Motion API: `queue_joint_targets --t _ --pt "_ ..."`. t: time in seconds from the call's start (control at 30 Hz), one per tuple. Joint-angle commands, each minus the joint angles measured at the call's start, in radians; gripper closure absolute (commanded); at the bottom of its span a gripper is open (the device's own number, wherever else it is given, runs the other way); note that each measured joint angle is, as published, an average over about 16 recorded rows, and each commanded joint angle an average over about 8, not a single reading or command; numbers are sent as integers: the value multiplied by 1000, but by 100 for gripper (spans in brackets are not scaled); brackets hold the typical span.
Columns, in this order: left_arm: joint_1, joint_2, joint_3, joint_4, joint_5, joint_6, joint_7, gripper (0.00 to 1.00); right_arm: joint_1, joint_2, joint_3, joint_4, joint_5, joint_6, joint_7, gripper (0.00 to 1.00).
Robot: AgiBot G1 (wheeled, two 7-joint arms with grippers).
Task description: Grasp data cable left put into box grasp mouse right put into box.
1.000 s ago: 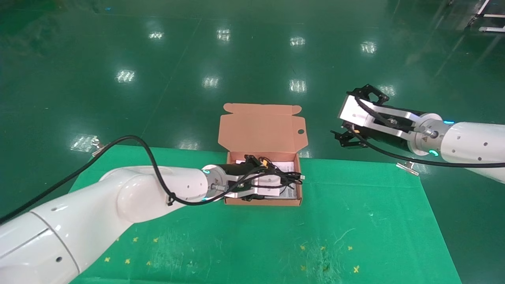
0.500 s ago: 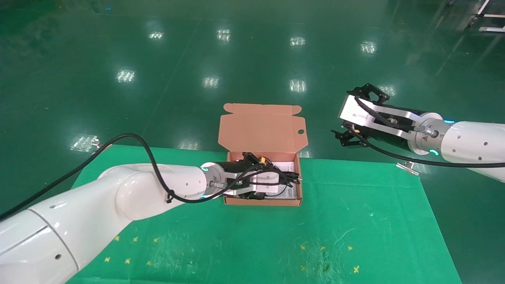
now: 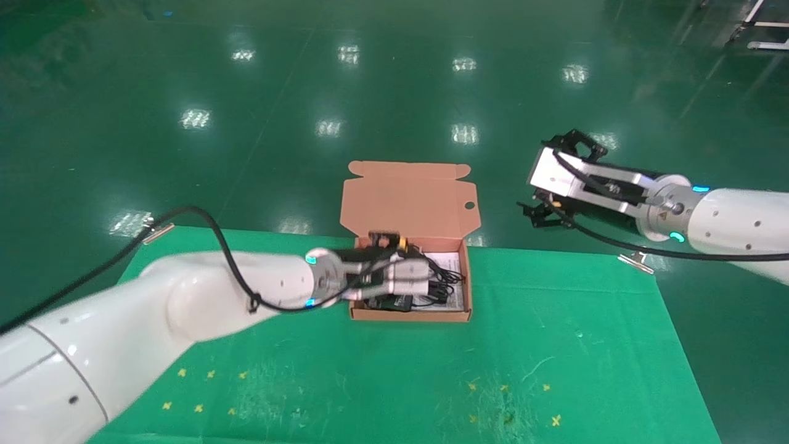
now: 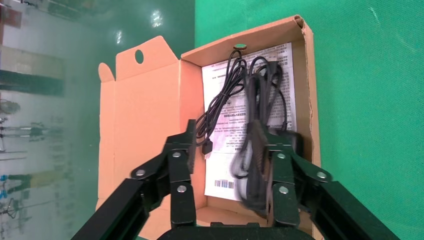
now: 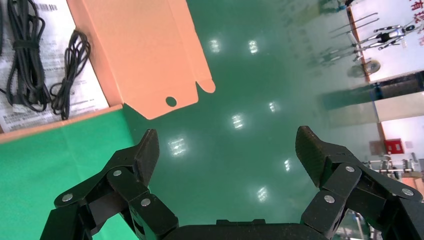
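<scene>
- Shifted up and back a little from half a second ago: left gripper (image 4: 227, 150), over the box (image 3: 466, 290) on the green mat (image 3: 555, 345).
- Jaws spread, holding nothing — one finger (image 4: 181, 170) by the lid side, the other next to the cable bundle.
- Data cable (image 4: 260, 115) lying loose inside the box on the white leaflet (image 4: 225, 165), a dark elongated bundle along the wall far from the lid; near end blurred.
- Thin cord (image 4: 222, 102) beside it on the leaflet, nearer the lid, plug end free.
- Mouse body hard to pick out — a dark shape under the far finger, cannot tell whether mouse or cable.
- Lid (image 3: 407, 197) standing open, tilted back, round hole near its right edge.
- Right gripper (image 5: 227, 145) parked off the mat, over the green floor (image 3: 370, 92) to the right of the box, well apart from it; jaws wide, empty.
</scene>
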Motion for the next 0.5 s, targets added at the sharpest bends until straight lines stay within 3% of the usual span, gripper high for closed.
queue_joint_targets --t 0.03,0.5 --pt "2 -10 -1 -12 -4 -1 -2 0 -1 0 0 0 1 -1 0 0" --pt "-141 -50 -81 3 -1 -116 -88 0 81 -21 33 7 -22 27 -34 0"
